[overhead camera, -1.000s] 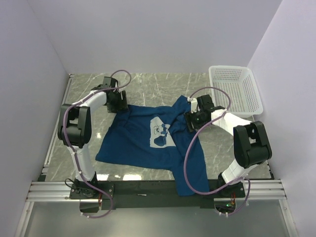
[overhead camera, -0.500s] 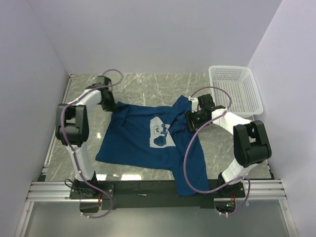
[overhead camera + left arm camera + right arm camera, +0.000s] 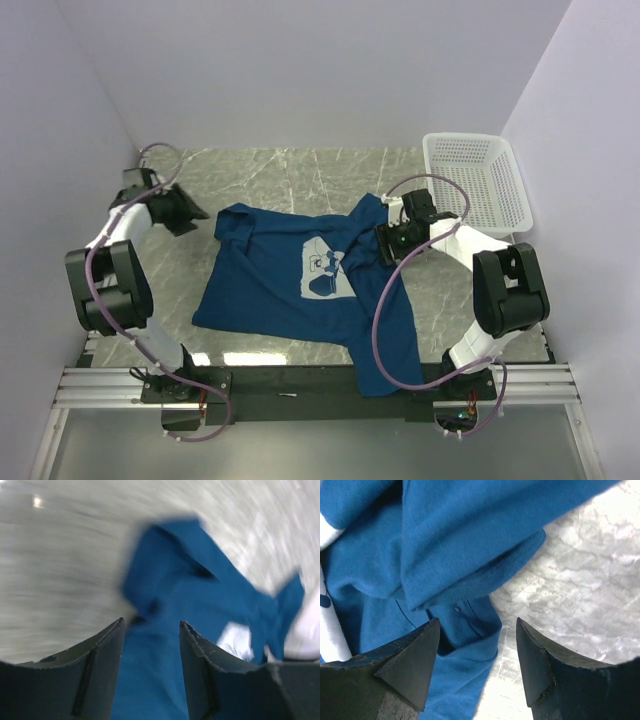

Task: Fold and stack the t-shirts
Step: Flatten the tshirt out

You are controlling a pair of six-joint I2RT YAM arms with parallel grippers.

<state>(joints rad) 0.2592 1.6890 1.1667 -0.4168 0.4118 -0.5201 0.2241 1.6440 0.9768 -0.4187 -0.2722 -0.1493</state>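
The dark blue t-shirt [image 3: 270,290] lies spread but wrinkled on the marble table, its white-and-blue print [image 3: 325,272] facing up. One lower corner hangs over the near edge. My left gripper [image 3: 192,214] is open and empty, just left of the shirt's upper left corner, not touching it. The blurred left wrist view shows the shirt [image 3: 200,595] ahead of the open gripper [image 3: 150,627]. My right gripper [image 3: 384,244] is open, low over the shirt's right side. In the right wrist view the gripper [image 3: 477,625] straddles a folded cloth edge [image 3: 470,575] beside bare table.
A white plastic mesh basket [image 3: 478,185] stands at the back right. White walls close in the table [image 3: 300,175] at the back and on both sides. A black rail [image 3: 300,380] runs along the near edge under the hanging cloth.
My left arm has swung left, off the shirt's upper left corner, and that corner now lies a little further left. The right arm has barely moved.
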